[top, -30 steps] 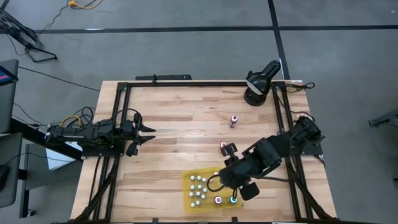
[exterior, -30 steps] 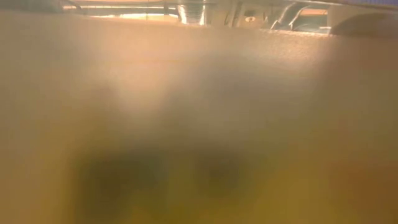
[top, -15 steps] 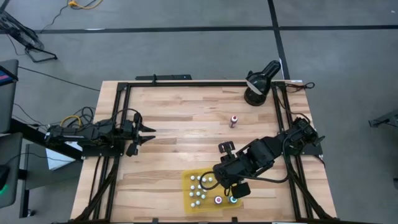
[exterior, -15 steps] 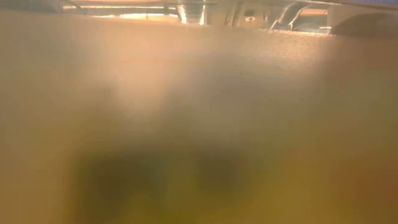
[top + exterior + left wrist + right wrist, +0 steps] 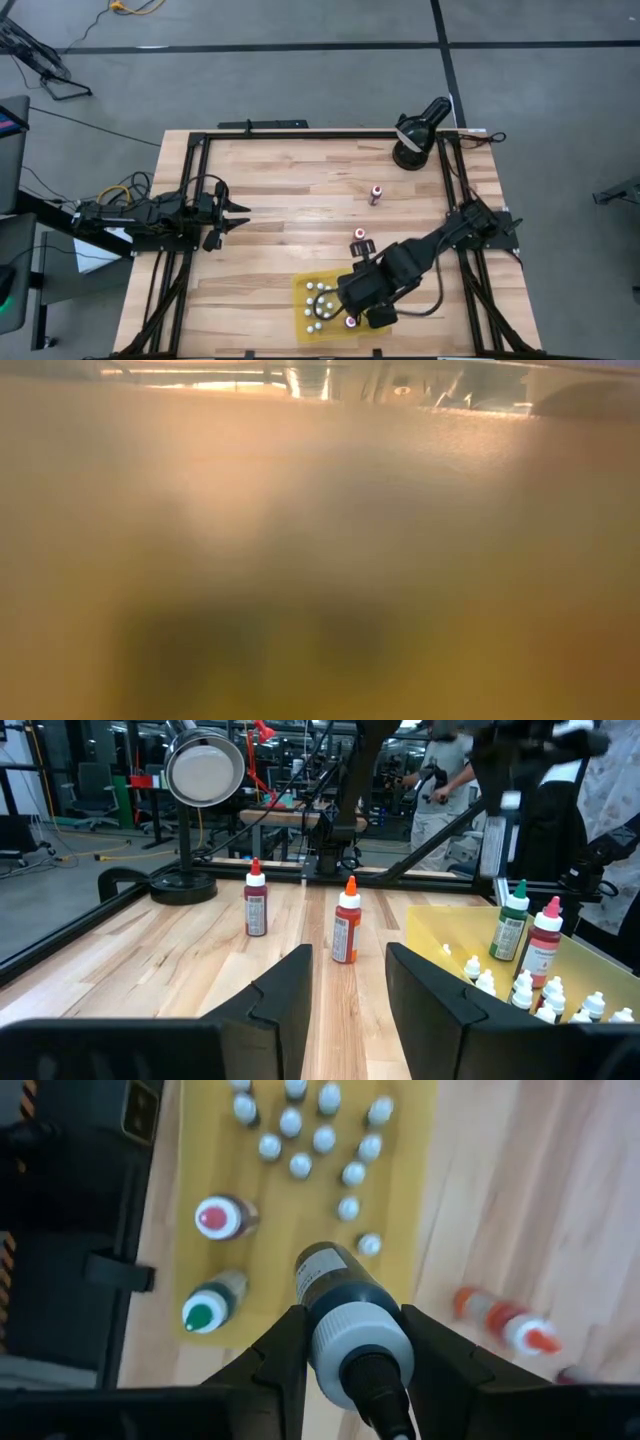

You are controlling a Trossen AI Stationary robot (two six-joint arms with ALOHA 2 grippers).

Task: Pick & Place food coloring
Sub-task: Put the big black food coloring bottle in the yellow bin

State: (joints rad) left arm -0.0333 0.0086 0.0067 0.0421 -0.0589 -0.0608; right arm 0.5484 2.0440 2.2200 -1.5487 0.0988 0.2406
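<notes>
A flat yellow tray (image 5: 303,312) at the table's near edge holds several small white-capped food coloring bottles (image 5: 300,1142), plus a red-capped one (image 5: 213,1217) and a green-capped one (image 5: 204,1314). My right gripper (image 5: 352,293) hangs over the tray, shut on a dark teal bottle (image 5: 335,1285) with a white collar and black tip. Two more bottles stand upright on the wood: a dark red one (image 5: 256,900) and an orange one (image 5: 346,923). My left gripper (image 5: 346,982) waits open at the table's left edge, pointing level. My right gripper pinches the teal bottle at its white collar (image 5: 358,1342), one finger on each side. The fingers (image 5: 283,1352) come from above, pointing steeply down. The bottle hangs nearly upright below them, tip up, clear above the tray's right part.
A black desk lamp (image 5: 415,133) stands at the far right corner. Black frame rails (image 5: 190,200) run along the table's edges. The low view is only blur. In the left wrist view a person (image 5: 440,780) stands beyond the table.
My right gripper has gone down and toward the table's left edge, farther over the tray, rolling a little about its own line, with the teal bottle still in it. It now hides the green-capped bottle from above and has uncovered the orange bottle on the wood.
</notes>
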